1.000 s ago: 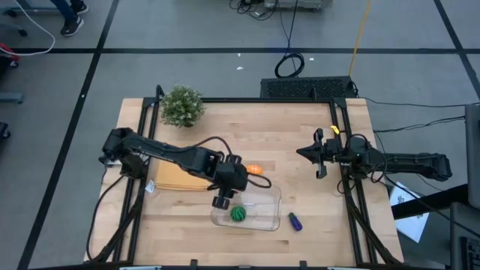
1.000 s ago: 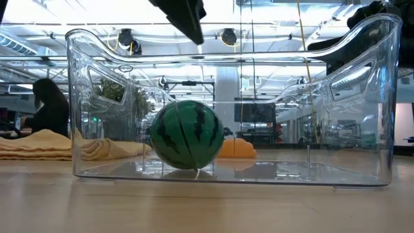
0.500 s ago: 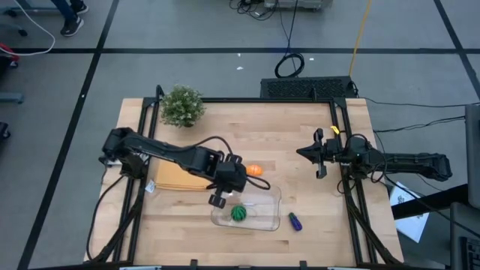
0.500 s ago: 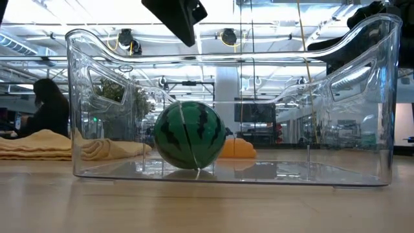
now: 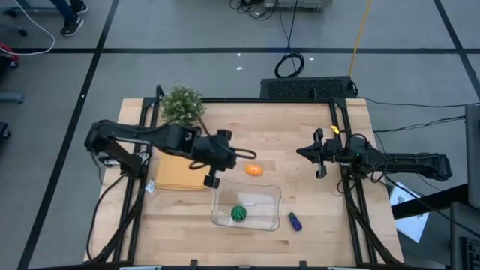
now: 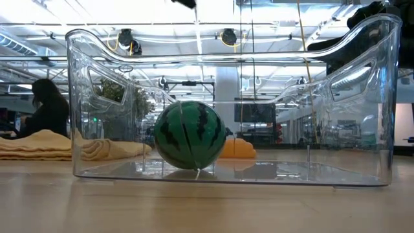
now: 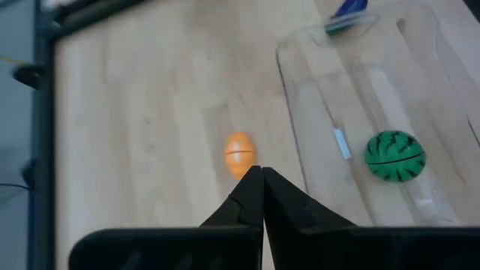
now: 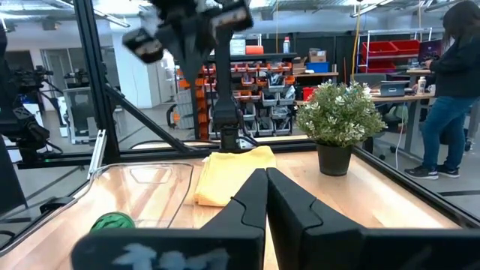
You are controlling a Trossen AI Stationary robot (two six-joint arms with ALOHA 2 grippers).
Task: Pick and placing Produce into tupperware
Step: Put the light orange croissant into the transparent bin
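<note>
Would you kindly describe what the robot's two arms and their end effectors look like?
Both arms are dark, slim and jointed. The left arm trails black cables near its base. The right arm carries a small yellow marking by its wrist. Each end effector, left and right, has two dark, tapering fingers.

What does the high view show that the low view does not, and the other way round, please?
Only the high view shows the whole left tool raised beside the tub and the blue piece outside the tub. Only the low view shows the head and upper body of a person standing in the room behind. Both show the green ball inside the tub, the orange piece on the table beyond it, and the tan pad.
</note>
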